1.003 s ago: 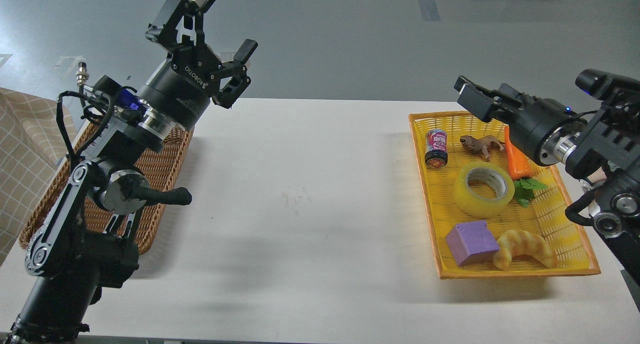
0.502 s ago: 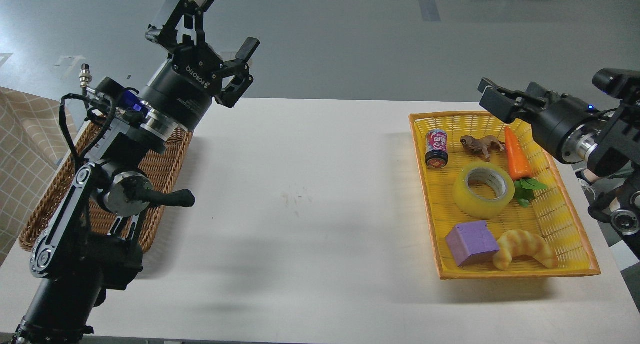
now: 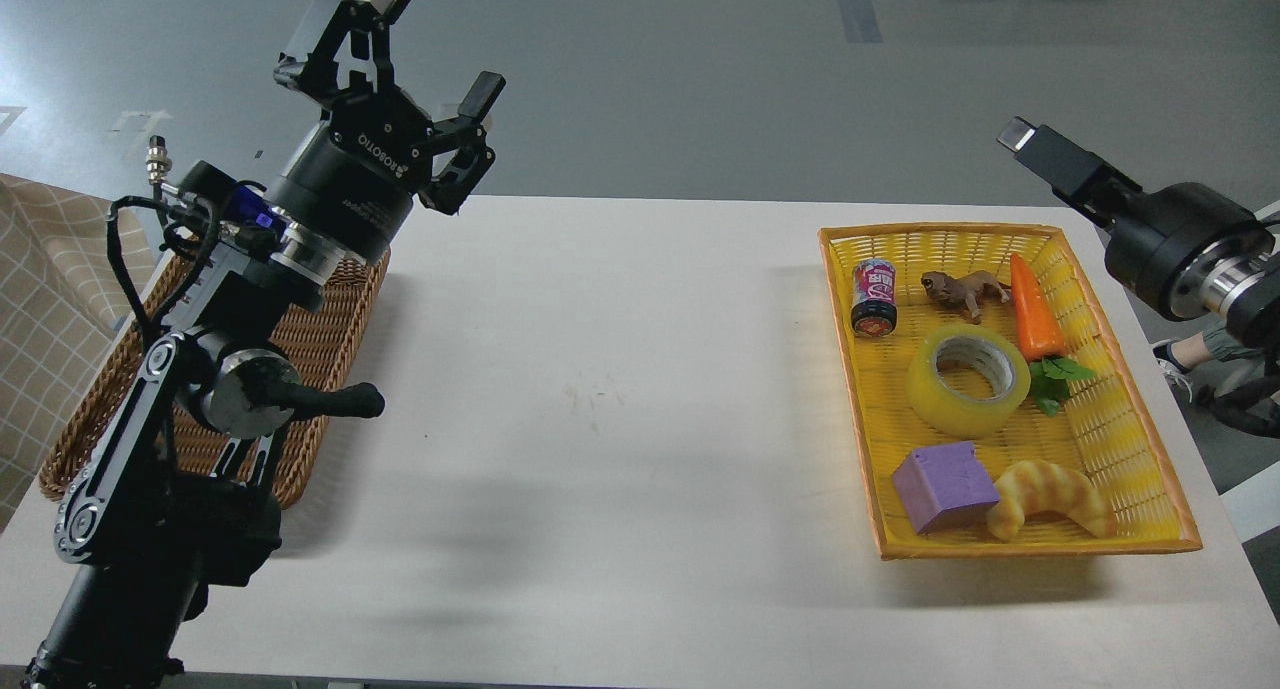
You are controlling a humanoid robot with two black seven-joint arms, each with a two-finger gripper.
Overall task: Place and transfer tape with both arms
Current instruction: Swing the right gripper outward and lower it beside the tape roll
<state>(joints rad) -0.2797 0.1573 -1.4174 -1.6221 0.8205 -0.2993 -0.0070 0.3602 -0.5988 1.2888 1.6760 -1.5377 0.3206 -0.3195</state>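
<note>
The tape (image 3: 968,381), a translucent yellow roll with a grey-white core, lies flat in the middle of the yellow tray (image 3: 1030,548) at the right of the white table. My left gripper (image 3: 441,37) is open and empty, raised high above the table's far left, far from the tape. My right gripper (image 3: 1036,151) is raised beyond the tray's far right corner, above and to the right of the tape. It is seen side-on, so its two fingers cannot be told apart; nothing shows in it.
The tray also holds a small can (image 3: 873,297), a toy lion (image 3: 965,289), a carrot (image 3: 1034,309), a purple cube (image 3: 945,475) and a croissant (image 3: 1050,495). A brown wicker basket (image 3: 325,344) sits at the left under my left arm. A checked cloth (image 3: 40,289) lies far left.
My right gripper has risen and pulled back to the right, from over the tray's far edge to beyond its corner. My left gripper has shifted slightly left, still open.
</note>
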